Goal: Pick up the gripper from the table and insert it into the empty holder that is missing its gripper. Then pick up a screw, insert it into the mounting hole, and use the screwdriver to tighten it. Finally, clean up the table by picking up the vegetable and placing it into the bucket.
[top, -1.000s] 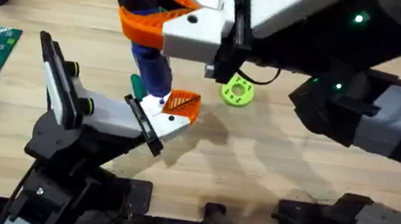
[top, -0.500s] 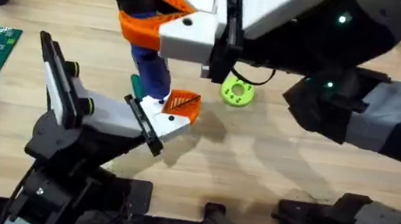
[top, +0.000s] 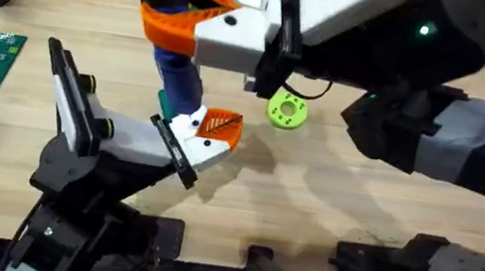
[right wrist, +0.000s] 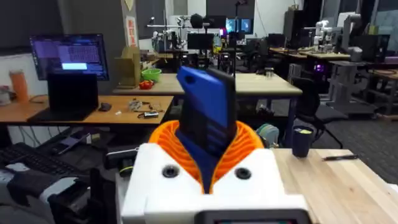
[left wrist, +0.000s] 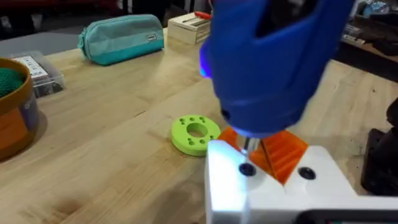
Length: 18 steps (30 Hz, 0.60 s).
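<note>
1. The holder (top: 186,147) on the left arm sits nearest the bases, and everything below is placed from it. The small orange gripper (top: 221,128) is seated on its far end, pointing away from the bases.
2. The screwdriver (top: 170,11) stands over the holder, long axis near upright, leaning slightly away at the top. In the left wrist view its tip (left wrist: 249,147) points down just above a mounting hole (left wrist: 246,170).
3. The right gripper (top: 180,8) is clamped on the blue handle, above the holder; this arm does the driving.
4. I cannot tell the left jaws' state.
5. Beyond the holder lies a green disc (top: 286,109) on the table (top: 330,186).
</note>
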Each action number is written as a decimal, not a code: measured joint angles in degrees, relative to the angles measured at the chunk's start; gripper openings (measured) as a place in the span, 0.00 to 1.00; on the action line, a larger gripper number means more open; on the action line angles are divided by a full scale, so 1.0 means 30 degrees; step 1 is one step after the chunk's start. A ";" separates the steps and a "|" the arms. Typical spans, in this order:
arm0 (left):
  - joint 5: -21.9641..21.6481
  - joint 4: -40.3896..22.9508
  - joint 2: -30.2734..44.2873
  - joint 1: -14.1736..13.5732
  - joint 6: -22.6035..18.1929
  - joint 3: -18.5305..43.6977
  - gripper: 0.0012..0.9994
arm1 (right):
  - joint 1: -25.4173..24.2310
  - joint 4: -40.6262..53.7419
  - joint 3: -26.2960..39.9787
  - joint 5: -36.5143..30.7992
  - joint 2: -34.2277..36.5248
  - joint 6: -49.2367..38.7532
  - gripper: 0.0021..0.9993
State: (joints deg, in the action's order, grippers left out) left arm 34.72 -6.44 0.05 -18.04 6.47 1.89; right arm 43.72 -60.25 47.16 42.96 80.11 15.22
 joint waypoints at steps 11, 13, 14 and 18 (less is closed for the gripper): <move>-0.0003 0.0000 0.0000 0.0000 -0.0004 0.0000 0.01 | -0.0021 -0.1710 -0.0003 0.0007 0.0004 0.0465 0.04; -0.0004 0.0000 0.0000 0.0000 -0.0004 0.0000 0.01 | -0.0125 -0.2378 -0.0007 0.0031 0.0004 0.0506 0.04; -0.0003 0.0000 0.0000 0.0000 -0.0004 0.0000 0.01 | -0.0258 -0.2629 -0.0007 0.0066 0.0001 0.0510 0.04; 0.0000 0.0000 0.0000 0.0000 0.0001 0.0000 0.01 | -0.2702 -0.2426 -0.0007 0.0189 0.0001 0.0780 0.04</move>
State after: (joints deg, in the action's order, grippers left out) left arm 34.72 -6.44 0.05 -18.04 6.47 1.89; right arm 35.62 -67.53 47.13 43.53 80.11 17.56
